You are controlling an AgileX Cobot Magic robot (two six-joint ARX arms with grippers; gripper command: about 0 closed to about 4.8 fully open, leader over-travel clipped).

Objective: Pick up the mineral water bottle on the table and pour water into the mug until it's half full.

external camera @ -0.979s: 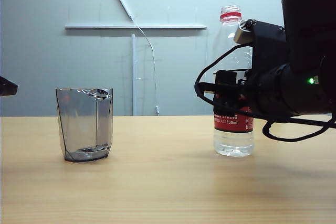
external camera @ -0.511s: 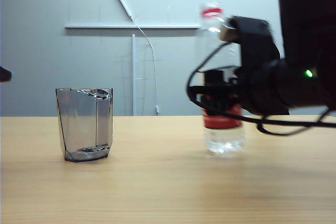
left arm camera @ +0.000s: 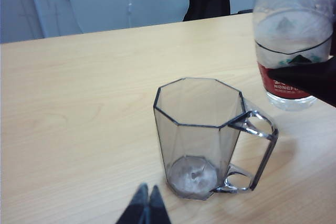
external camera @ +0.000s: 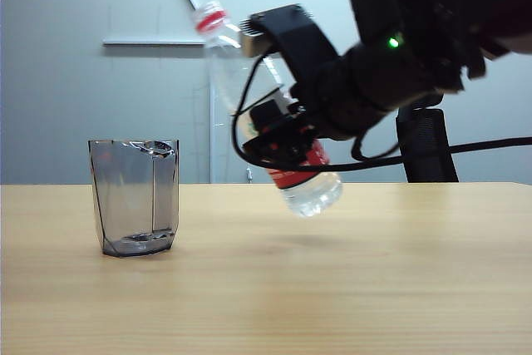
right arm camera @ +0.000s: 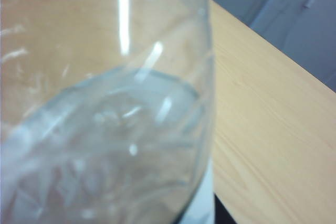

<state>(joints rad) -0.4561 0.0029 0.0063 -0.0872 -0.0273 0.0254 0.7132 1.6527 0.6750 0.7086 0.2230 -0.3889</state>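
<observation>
The right claw (external camera: pixel 287 143) grips the tall clear plastic mineral water bottle (external camera: pixel 249 81) around its red-and-white label, holding it clear of the light wood-grain table (external camera: pixel 332 288). The bottle tilts, its red-ringed neck leaning toward the smoky-grey faceted transparent mug (external camera: pixel 135 197), which stands upright on the table, well apart from the bottle's base. Clear water (right arm camera: pixel 105 156) pools in the bottle's lower end. The left claw (left arm camera: pixel 145 207) hovers some way from the mug, its fingers pressed together on nothing.
</observation>
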